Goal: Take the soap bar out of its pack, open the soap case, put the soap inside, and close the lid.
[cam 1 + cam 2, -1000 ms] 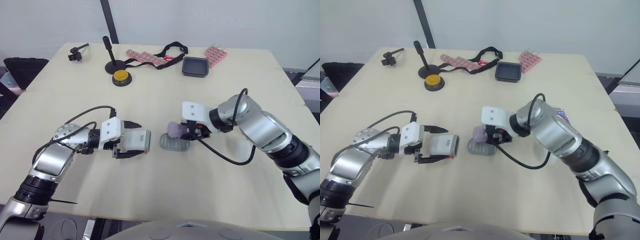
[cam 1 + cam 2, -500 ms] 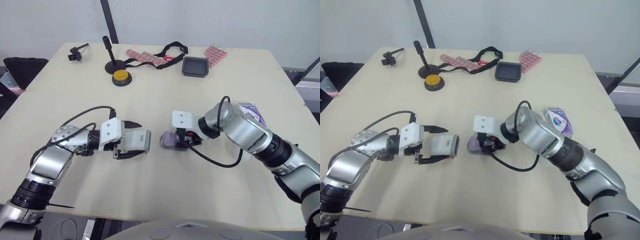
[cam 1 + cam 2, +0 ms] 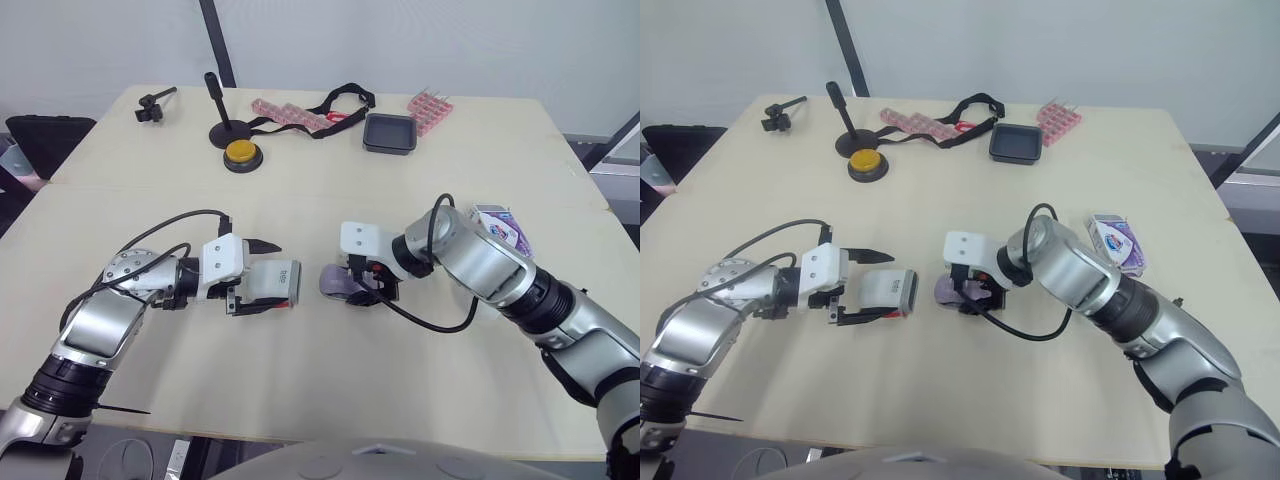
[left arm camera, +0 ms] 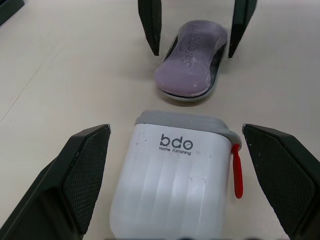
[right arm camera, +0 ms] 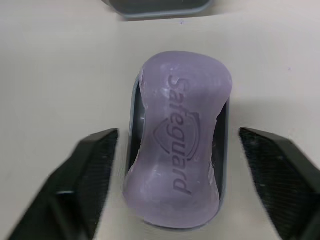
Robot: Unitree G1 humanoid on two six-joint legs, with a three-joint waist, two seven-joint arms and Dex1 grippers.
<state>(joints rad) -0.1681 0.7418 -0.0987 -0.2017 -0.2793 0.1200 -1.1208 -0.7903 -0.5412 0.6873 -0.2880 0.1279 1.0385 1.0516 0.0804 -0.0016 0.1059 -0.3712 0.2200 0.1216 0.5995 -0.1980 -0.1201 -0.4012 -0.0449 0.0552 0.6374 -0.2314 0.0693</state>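
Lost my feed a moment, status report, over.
Right gripper open, straddling soap on case base. Left gripper open around lid. Lid not on. Pack aside.

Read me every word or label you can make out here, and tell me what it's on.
"bdo Home Furnishing": on the white lid.
"Safeguard": pressed into the soap.
Pack: print too small to read.

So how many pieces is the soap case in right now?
2. The white lid sits inside the open left hand; the grey base lies on the table, under the soap.
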